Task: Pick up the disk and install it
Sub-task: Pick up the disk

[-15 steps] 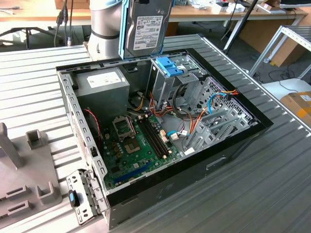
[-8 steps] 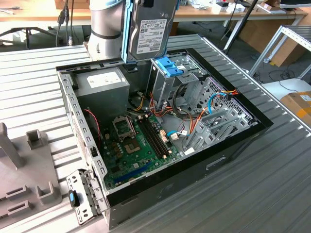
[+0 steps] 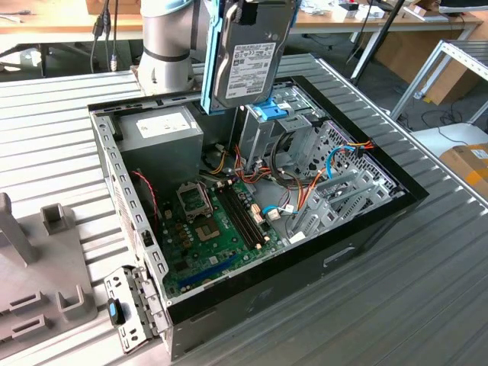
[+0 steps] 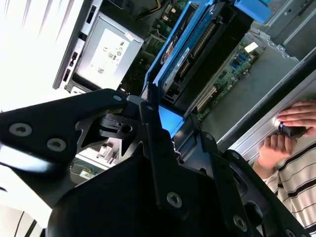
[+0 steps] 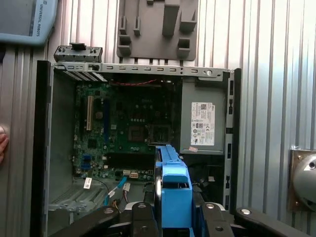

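The disk (image 3: 245, 62), grey metal with a white label and a light-blue bracket along its edge, hangs upright over the open computer case (image 3: 381, 221). It sits just above the metal drive cage (image 3: 267, 133) with its blue tab. My gripper (image 3: 255, 9) is shut on the disk's upper end. In both wrist views the black fingers (image 5: 210, 217) clamp the blue bracket (image 5: 173, 182) from either side. The second wrist view shows the disk's edge (image 4: 197, 47) pointing down into the case.
Inside the case lie the green motherboard (image 3: 210, 221), the grey power-supply box (image 3: 164, 126) and cable bundles (image 3: 305, 191). A grey fixture plate (image 3: 42, 267) lies at the exterior view's left. A person's hands (image 4: 289, 126) are beside the case. The arm's base (image 3: 164, 46) stands behind the case.
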`<state>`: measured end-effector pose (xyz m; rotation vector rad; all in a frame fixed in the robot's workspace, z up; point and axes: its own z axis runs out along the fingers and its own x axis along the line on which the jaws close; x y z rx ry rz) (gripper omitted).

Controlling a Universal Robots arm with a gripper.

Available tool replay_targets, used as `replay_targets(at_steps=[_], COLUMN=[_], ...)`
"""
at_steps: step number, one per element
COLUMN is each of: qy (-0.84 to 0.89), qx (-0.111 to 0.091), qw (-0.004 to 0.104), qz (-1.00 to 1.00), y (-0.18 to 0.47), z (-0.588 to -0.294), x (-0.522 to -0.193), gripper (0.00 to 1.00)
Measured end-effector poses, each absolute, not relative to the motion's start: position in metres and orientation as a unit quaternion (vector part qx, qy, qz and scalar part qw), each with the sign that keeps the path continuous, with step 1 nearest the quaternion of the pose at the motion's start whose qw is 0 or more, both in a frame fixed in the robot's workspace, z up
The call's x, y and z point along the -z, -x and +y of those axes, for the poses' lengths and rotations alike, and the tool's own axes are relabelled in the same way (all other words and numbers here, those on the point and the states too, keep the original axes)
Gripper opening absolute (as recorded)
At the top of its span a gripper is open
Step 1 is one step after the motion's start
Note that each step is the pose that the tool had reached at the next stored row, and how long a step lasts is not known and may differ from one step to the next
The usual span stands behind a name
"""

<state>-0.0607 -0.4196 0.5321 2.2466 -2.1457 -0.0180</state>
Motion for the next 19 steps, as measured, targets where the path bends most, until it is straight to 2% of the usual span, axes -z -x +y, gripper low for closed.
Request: replay_targets(at_steps=[8,19], qy=[-0.723,-0.723], qx=[0.006,0.006], qw=[0.017,0.017], qz=[-0.691,-0.691], y=[0.060,0.059], z=[-0.463,-0.508], x=[-0.532,-0.532], gripper=[0.36,0.36])
